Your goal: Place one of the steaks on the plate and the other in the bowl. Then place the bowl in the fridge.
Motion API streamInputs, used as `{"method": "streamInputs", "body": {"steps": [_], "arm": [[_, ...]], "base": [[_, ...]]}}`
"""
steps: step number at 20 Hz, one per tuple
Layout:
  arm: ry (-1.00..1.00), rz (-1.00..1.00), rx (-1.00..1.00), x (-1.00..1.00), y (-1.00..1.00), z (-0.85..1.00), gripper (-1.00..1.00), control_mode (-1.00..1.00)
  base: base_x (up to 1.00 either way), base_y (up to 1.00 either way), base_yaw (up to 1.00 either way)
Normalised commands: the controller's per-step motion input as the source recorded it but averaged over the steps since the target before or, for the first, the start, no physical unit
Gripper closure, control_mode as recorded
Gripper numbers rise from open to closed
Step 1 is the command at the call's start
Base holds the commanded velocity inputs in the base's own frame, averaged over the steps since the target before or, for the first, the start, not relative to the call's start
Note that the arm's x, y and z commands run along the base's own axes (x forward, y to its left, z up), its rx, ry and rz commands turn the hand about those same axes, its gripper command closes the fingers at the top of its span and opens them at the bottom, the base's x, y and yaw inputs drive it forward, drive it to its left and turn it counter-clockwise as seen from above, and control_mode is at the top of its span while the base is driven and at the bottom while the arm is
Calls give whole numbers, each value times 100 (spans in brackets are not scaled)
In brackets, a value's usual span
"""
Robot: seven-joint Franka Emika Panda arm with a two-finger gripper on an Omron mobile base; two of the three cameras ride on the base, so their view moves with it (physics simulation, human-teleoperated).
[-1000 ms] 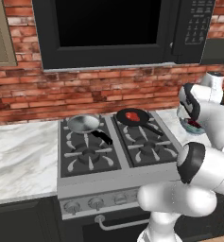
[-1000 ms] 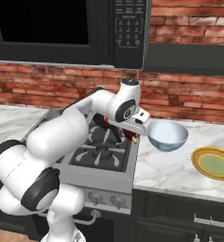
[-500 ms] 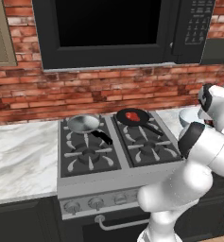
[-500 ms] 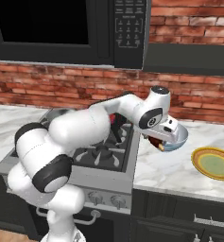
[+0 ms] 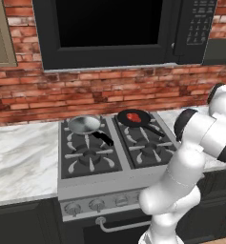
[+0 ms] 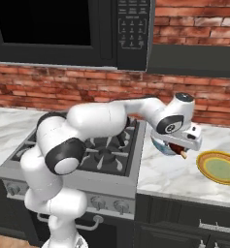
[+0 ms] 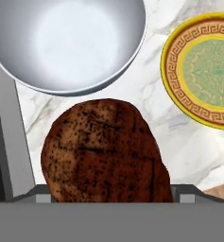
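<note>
Marble counter [image 6: 179, 177] beside the stove carries the bowl [image 7: 68, 42] and plate [image 7: 205, 66]. Gripper [image 6: 183, 145] hangs between them, jaws closed on the brown steak [image 7: 104, 151]. Delivery step: next, centre over either dish and release. Red steak [image 5: 132, 116] waits in its pan.

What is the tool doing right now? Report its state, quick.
Tool: closed on the brown steak, carried above the marble counter between the bowl and the plate.
</note>
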Motion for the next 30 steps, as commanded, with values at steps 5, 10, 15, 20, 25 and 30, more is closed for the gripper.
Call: {"method": "streamInputs", "body": {"steps": [5, 10, 15, 20, 25, 30], "arm": [[0, 0, 0, 25, -51, -2, 100, -100], [-1, 0, 0, 4, -23, -16, 100, -100], [-3, 0, -1, 1, -13, -16, 100, -100], [0, 0, 0, 13, -27, -24, 100, -100], [0, 0, -1, 8, -31, -33, 100, -100], [0, 0, 0, 15, -42, -9, 100, -100]], "base": [[0, 0, 0], [0, 0, 0], [0, 0, 0], [0, 0, 0], [0, 0, 0], [0, 0, 0]]}}
